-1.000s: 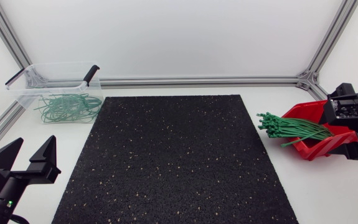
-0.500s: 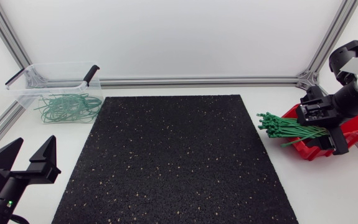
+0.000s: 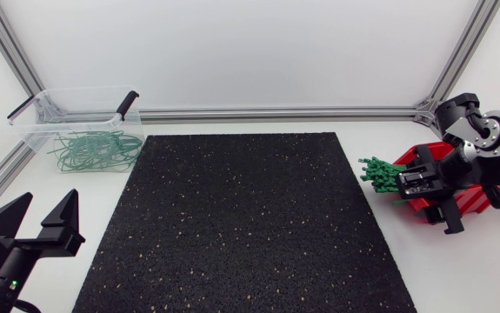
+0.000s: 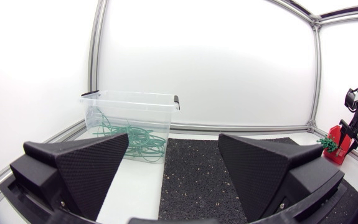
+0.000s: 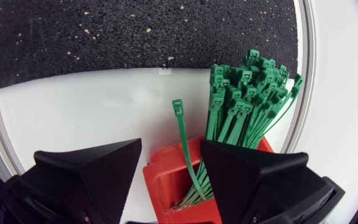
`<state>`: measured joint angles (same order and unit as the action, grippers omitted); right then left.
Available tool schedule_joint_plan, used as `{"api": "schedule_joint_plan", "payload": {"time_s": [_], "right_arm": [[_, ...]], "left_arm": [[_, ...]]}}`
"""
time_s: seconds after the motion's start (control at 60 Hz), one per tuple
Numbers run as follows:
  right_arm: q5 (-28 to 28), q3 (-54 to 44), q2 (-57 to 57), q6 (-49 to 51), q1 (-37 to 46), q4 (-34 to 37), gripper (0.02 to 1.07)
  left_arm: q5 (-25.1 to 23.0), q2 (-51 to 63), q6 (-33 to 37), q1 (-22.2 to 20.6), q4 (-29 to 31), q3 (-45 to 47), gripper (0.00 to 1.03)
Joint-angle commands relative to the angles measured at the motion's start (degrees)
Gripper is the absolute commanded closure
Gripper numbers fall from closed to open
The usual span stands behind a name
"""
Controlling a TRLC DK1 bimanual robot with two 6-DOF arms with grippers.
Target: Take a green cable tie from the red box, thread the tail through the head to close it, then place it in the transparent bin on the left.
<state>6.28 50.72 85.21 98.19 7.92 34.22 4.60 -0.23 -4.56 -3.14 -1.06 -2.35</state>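
At the table's right side, right gripper (image 5: 171, 150) above the red box (image 5: 164, 179): fingers spread wide, clamping nothing. Points down at the box's open end, one finger over the box, the other just outside it. In the box, a bundle of green ties (image 5: 247, 93), heads fanned out past the rim toward the black mat (image 3: 241, 226) and stopping short of it. Just beside the bundle, a single tie (image 5: 187, 152) apart from the rest, head outward, strip running back into the box between the two fingers. Touches neither finger, as far as can be seen.

At the near left corner, left gripper (image 4: 174, 140) well above the white table (image 3: 458, 278), off the mat. Fingers likewise wide apart and empty, facing the bin (image 4: 129, 102). Bin at the far left corner, also off the mat, well apart from both grippers. On its floor, a loose tangle of looped ties (image 3: 97, 149).
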Motion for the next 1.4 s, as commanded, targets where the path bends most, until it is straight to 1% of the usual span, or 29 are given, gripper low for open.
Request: {"api": "schedule_joint_plan", "payload": {"time_s": [0.0,0.05,0.15,0.2,0.217,0.283,0.383,0.7,0.75,0.9,1.067,1.383], "right_arm": [[0.8,-2.6,1.3,1.2,-0.3,-2.3,0.45],[0.9,-3.4,1.1,1.6,-0.4,-4.2,0.48],[1.0,-4.4,0.9,1.6,-0.5,-5.2,0.48],[1.1,-5.2,0.9,1.7,-0.5,-7.3,0.49],[1.3,-5.5,0.9,1.7,-0.5,-8.1,0.51],[2.1,-6.9,1.0,1.8,-0.9,-11.0,0.65],[2.1,-7.9,0.7,1.8,-1.1,-13.1,0.82],[3.1,-9.9,-2.1,3.1,-1.1,-16.8,0.84],[3.4,-10.3,-2.5,3.8,-1.0,-17.2,0.87],[4.1,-11.4,-3.2,4.6,-0.7,-18.6,0.89],[4.4,-12.4,-4.0,4.6,-1.0,-19.7,0.94],[4.4,-13.0,-10.5,4.5,-1.9,-18.6,0.94]], "left_arm": [[0.4,-0.2,-0.6,-0.2,1.1,2.3,0.03],[0.3,-0.1,-0.6,-0.2,1.2,2.3,0.03],[0.4,0.0,-0.6,-0.1,1.2,2.3,0.03],[0.3,0.0,-0.6,-0.1,1.2,2.3,0.03],[0.3,0.1,-0.6,-0.1,1.2,2.3,0.03],[0.3,0.1,-0.6,-0.1,1.2,2.3,0.03],[0.3,0.2,-0.6,0.1,1.2,2.3,0.03],[0.3,0.3,-0.6,0.2,1.2,2.3,0.03],[0.3,0.3,-0.6,0.1,1.2,2.3,0.03],[0.3,0.3,-0.6,0.1,1.2,2.3,0.03],[0.3,0.3,-0.6,0.1,1.2,2.3,0.03],[0.3,0.3,-0.6,0.2,1.3,2.3,0.03]]}}
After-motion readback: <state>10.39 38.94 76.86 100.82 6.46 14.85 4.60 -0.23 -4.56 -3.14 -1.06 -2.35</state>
